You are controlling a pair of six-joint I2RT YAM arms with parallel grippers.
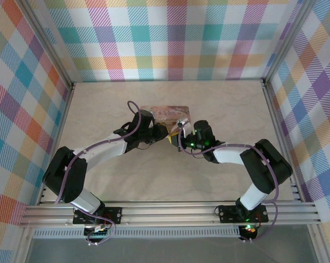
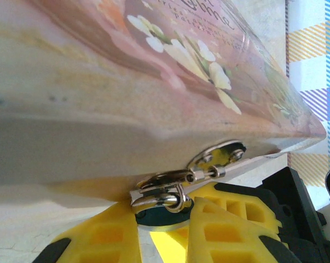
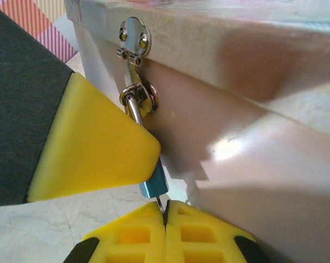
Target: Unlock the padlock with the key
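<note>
Blue padlock [image 3: 154, 185], silvery shackle [image 3: 133, 112], thin key [image 3: 162, 204], pink tin [image 3: 252, 137]

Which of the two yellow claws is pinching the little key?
The right gripper: its fingertips are pressed together on the thin key under the blue padlock. The left gripper clasps the padlock's body instead.

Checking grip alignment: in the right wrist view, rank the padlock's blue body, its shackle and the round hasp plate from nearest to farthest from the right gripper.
From the right gripper, at the bottom edge:
1. Blue padlock body, just above the fingertips.
2. Shackle, higher, against the tin wall.
3. Round hasp plate, at the top, on the lid edge.
</note>
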